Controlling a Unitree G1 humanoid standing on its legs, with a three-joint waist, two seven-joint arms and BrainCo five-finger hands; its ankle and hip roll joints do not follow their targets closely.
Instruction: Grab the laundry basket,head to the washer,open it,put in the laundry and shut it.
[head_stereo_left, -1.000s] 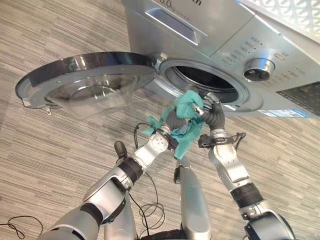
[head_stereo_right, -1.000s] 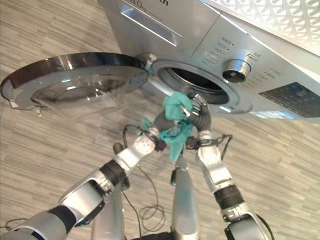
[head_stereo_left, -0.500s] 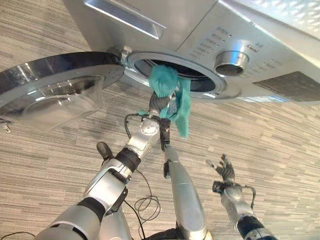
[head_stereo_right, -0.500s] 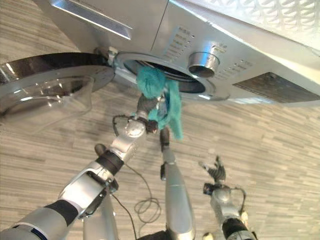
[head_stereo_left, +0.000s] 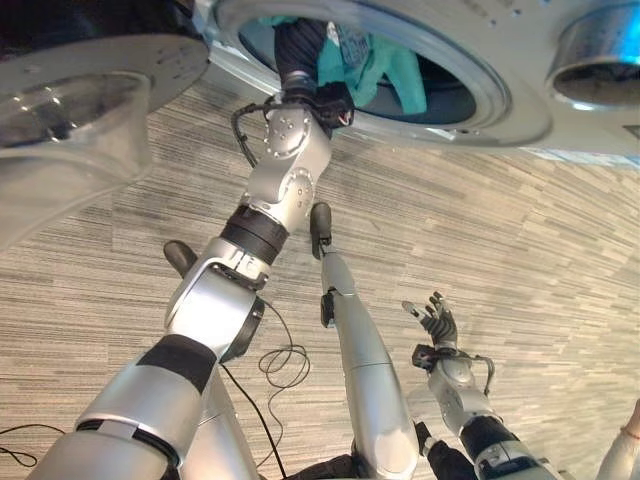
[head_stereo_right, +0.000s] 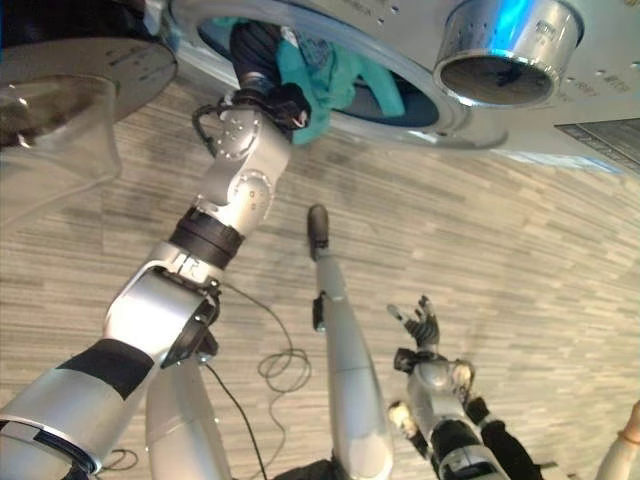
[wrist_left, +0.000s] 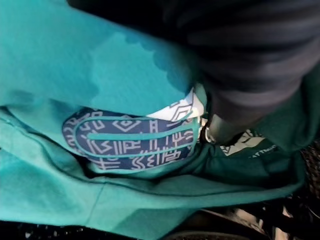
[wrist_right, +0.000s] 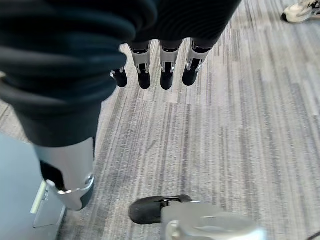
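We see our left arm stretched up into the round opening of the silver front-loading washing machine (head_stereo_left: 520, 110), with the left hand (head_stereo_left: 298, 45) under its dark ribbed cover already past the rim and inside the drum. The teal cloth garment (head_stereo_left: 375, 65) lies inside that opening, bunched just beside and partly over the hand, one fold hanging down toward the lower rim. In the left wrist view the teal garment (wrist_left: 75, 65) shows from very close, with a dark blue patch of pale geometric pattern on it, pressed against the dark cover; the fingers are hidden in the cloth, so we cannot tell whether they are curled on it or loose.

The washer's round door with its clear domed glass (head_stereo_left: 70, 110) stands swung wide to our left, well apart from the opening. A large silver dial (head_stereo_right: 510, 45) sits on the machine's front to the right of the opening.

Our right hand (head_stereo_left: 432, 322) hangs low over the grey striped carpet floor (head_stereo_left: 560, 260), well apart from the machine, its fingers (wrist_right: 167, 67) spread straight and holding nothing.
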